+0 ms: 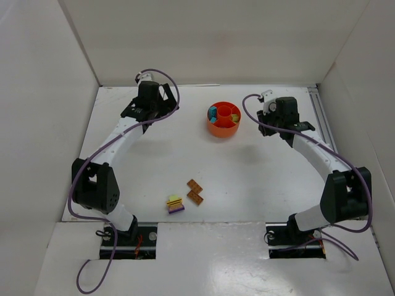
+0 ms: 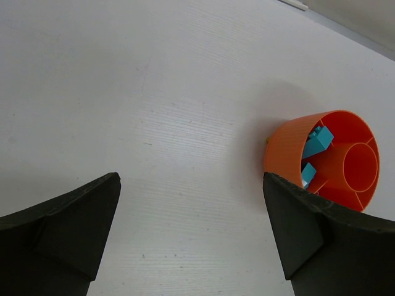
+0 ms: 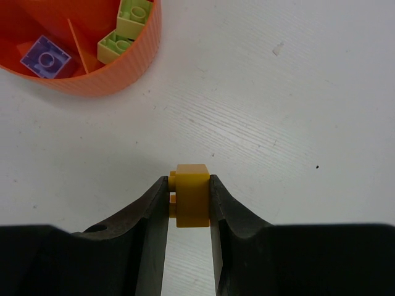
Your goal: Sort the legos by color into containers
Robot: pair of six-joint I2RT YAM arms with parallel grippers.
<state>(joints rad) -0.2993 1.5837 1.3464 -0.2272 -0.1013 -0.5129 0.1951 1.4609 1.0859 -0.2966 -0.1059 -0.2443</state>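
The round orange dish (image 1: 223, 128) stands at the back centre. It holds teal bricks (image 2: 318, 140) on one side, and pale green bricks (image 3: 126, 24) and a purple brick (image 3: 46, 58) in other sections. My right gripper (image 3: 190, 185) is shut on a yellow brick (image 3: 192, 194) and holds it just right of the dish (image 3: 117, 71), above the table. My left gripper (image 2: 191, 185) is open and empty, left of the dish (image 2: 287, 151). In the top view the left gripper (image 1: 151, 106) and right gripper (image 1: 271, 117) flank the dish.
Two orange-brown flat bricks (image 1: 195, 192) and a small stack of yellow, pale green and purple bricks (image 1: 175, 204) lie near the front centre of the white table. White walls enclose the table on three sides.
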